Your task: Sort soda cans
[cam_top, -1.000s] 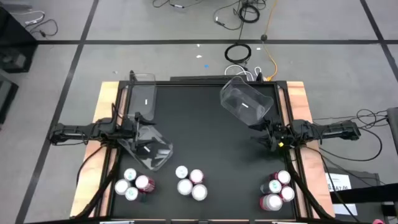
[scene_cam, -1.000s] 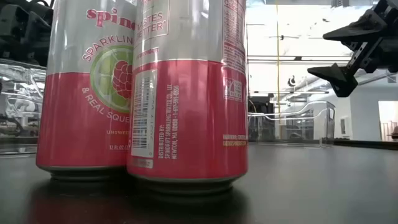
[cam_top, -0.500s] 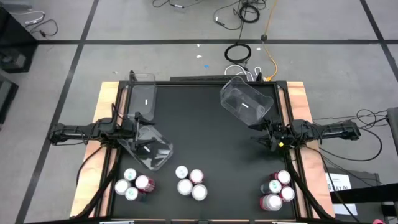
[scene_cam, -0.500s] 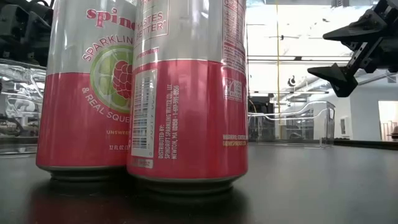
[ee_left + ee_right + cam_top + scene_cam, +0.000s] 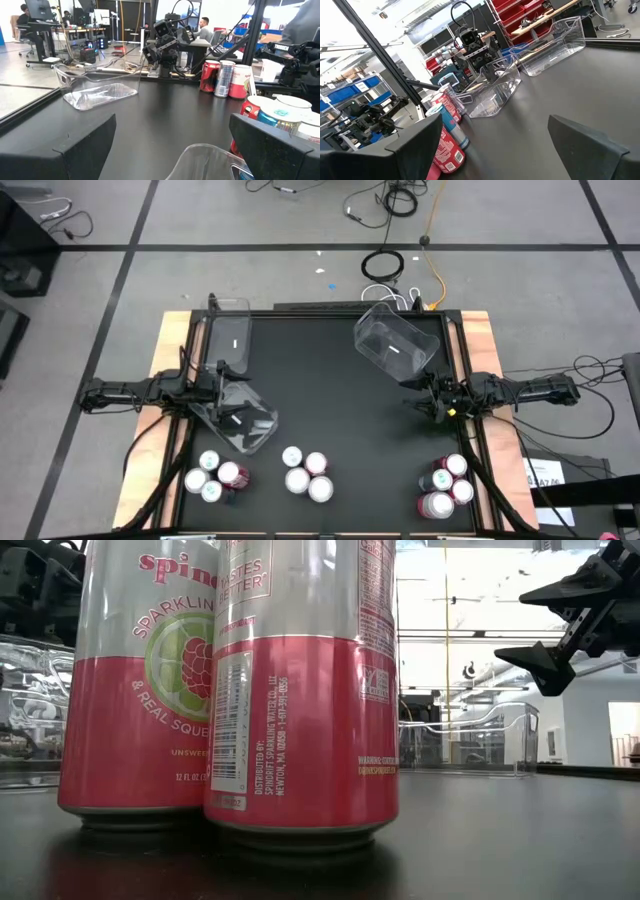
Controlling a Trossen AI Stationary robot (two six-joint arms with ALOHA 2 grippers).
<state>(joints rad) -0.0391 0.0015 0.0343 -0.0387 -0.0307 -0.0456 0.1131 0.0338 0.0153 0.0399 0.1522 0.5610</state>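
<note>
The soda cans stand upright in three clusters along the near edge of the black table (image 5: 310,370): a left cluster (image 5: 213,476), a middle cluster (image 5: 306,472) and a right cluster (image 5: 445,485). In the low view two pink-and-silver sparkling water cans (image 5: 300,690) stand touching each other. They are likely rigid across the rims but thin-walled and smooth, so a squeeze across the mid-body, above the table and below the top rim, seems the safest hold; whether they are full, and so heavy, cannot be told. Packed together, each cluster leaves little gap for a finger, so an outer can looks the easiest first pick.

Farther in, the left gripper (image 5: 222,370) sits at the left side with its fingers apart and empty, above a clear plastic bin (image 5: 238,418). The right gripper (image 5: 428,397) waits at the right side, fingers apart too, holding nothing.

The middle of the table is open for travel. At the far side a second clear bin (image 5: 395,342) sits right of centre and a third (image 5: 228,332) stands in the far left corner, by the raised table frame.
</note>
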